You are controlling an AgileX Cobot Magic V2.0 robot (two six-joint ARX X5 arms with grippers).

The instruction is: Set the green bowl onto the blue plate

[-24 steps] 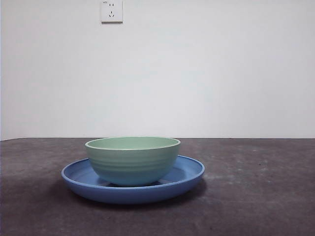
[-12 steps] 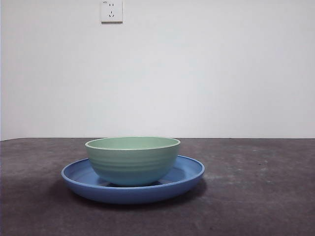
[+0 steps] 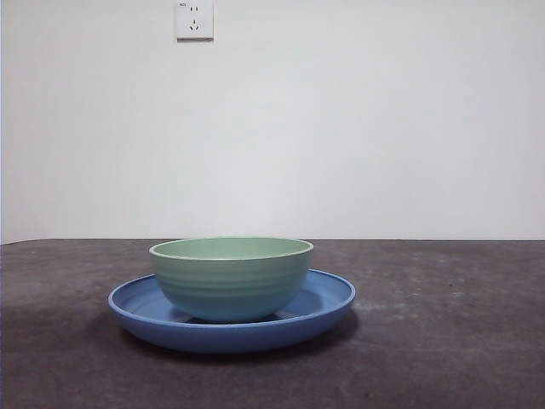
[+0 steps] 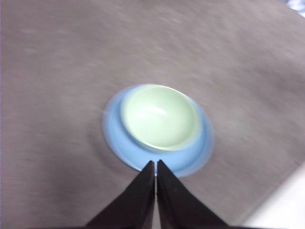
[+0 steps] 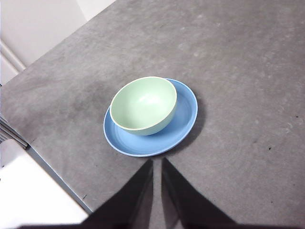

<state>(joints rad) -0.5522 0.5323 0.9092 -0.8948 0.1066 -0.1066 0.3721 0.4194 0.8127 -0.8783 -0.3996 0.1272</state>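
Note:
The green bowl (image 3: 232,277) stands upright on the blue plate (image 3: 324,302), near the plate's middle in the front view. Neither arm shows in that view. In the left wrist view the bowl (image 4: 159,117) sits in the plate (image 4: 114,143) below my left gripper (image 4: 156,164), whose jaws are shut and empty, held high above the table. The right wrist view shows the bowl (image 5: 143,105) on the plate (image 5: 183,121), with my right gripper (image 5: 157,162) above and apart, jaws almost together, holding nothing.
The dark grey table (image 3: 443,341) spreads all round the plate. A white wall with a socket (image 3: 194,19) stands behind. The table's edge (image 5: 57,179) and a white surface (image 5: 28,195) show in the right wrist view.
Bowl and plate sit a hair further right in the front view; otherwise nothing has visibly changed.

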